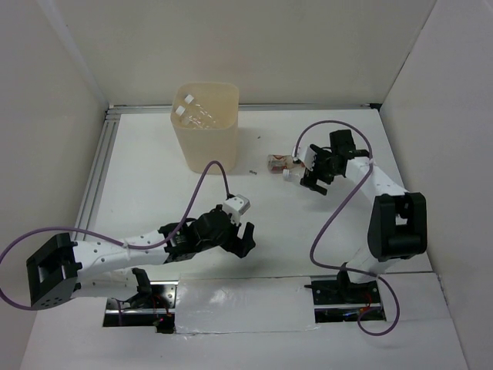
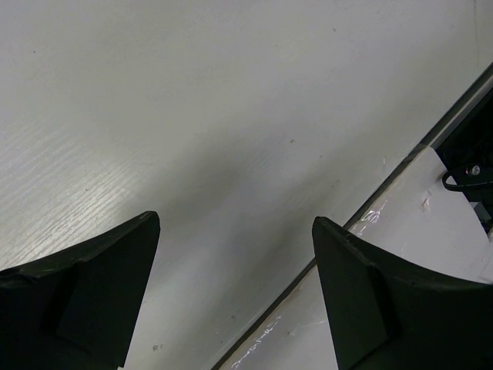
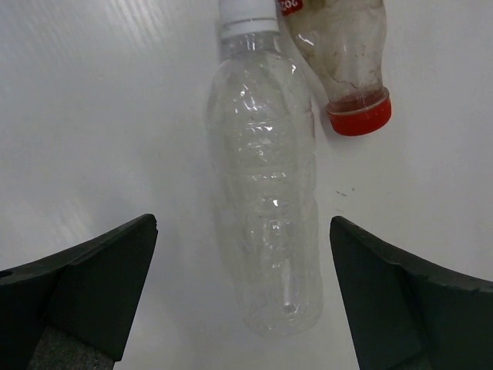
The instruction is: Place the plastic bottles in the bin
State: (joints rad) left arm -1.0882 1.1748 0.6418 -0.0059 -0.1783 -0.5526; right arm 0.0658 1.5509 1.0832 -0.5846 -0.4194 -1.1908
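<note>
The tall cream bin (image 1: pixel 206 142) stands at the back of the table with clear white-capped plastic bottles (image 1: pixel 192 109) inside. A clear crinkled bottle (image 3: pixel 266 208) with a white cap lies on the table, its base end between the spread fingers of my right gripper (image 3: pixel 243 223), which is open and not touching it. Beside it lies a shorter bottle with a red cap (image 3: pixel 358 114); the top view shows its reddish label (image 1: pixel 277 163) left of the right gripper (image 1: pixel 308 179). My left gripper (image 1: pixel 245 239) hovers open over bare table, nothing between its fingers (image 2: pixel 115 270).
A metal rail (image 1: pixel 98 173) runs along the table's left side. A white taped strip (image 2: pixel 400 231) borders the near edge by the arm bases. Walls enclose the table on three sides. A small dark speck (image 1: pixel 253 172) lies between the bin and the bottles.
</note>
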